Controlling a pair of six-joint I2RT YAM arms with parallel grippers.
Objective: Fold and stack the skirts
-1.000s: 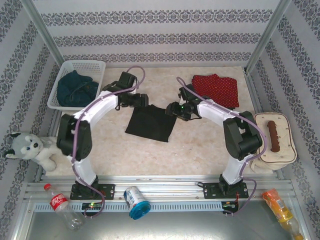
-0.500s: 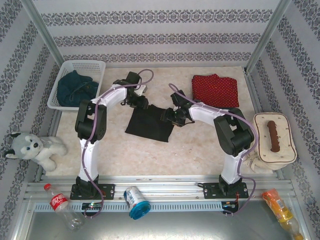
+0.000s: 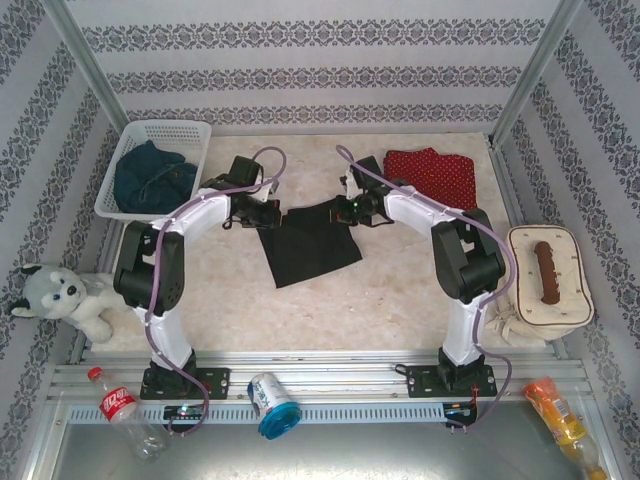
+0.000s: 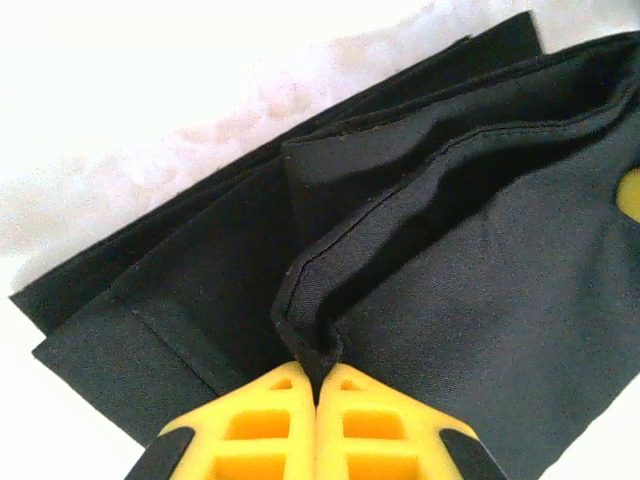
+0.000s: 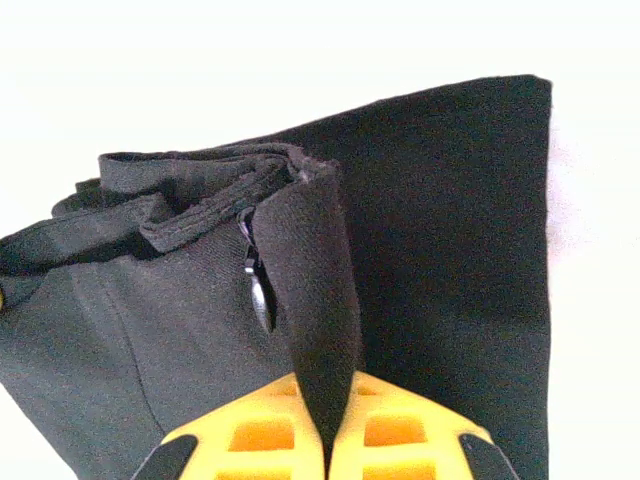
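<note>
Black skirt (image 4: 480,300) runs off the left wrist view's right and bottom edges; left claw (image 4: 318,380) cut by the bottom edge, the pinched fold lost between its fingers; likewise at right claw (image 5: 328,405); denim (image 3: 150,175) in basket (image 3: 165,124) bunched, count unclear; bench (image 4: 150,80) washed out by glare.

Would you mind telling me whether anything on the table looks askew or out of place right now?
The black skirt lies crooked on the table, with its near edge slanting. Its far edge is bunched where the left gripper and right gripper pinch it. The denim sits crumpled, not folded, in the basket.
</note>
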